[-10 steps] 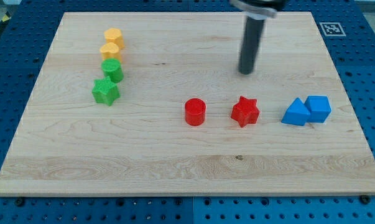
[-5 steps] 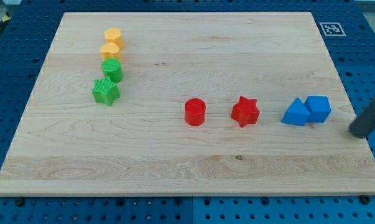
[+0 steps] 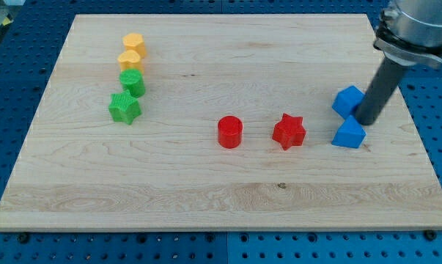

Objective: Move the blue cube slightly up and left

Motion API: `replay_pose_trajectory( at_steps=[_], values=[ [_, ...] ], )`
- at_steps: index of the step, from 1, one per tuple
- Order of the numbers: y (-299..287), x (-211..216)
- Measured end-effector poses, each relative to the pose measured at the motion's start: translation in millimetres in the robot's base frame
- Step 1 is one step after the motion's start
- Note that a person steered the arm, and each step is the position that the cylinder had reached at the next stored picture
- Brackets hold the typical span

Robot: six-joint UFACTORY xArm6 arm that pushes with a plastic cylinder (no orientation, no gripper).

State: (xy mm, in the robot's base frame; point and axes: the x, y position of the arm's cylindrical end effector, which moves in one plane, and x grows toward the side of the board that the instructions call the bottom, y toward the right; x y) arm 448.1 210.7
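my tip (image 3: pixel 367 121) touches the blue cube (image 3: pixel 347 100) on its right; there is no claw, only a rod. blue triangle (image 3: pixel 349 134) just below the cube. bare board (image 3: pixel 228 51) lies up-left of the cube.

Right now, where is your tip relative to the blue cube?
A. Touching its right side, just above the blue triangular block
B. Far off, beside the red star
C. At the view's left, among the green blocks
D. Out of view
A: my tip sits against the right side of the blue cube, with the blue triangular block just below it in the view.
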Motion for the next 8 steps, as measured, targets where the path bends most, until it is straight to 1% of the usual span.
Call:
replay_pose_trajectory(
  at_steps=[1, 2, 3, 4, 6, 7, 8],
  values=[
    [-3, -36],
    [9, -61],
    [9, -74],
    [-4, -74],
    [-60, -71],
    [-75, -71],
    [-68, -69]
  ],
)
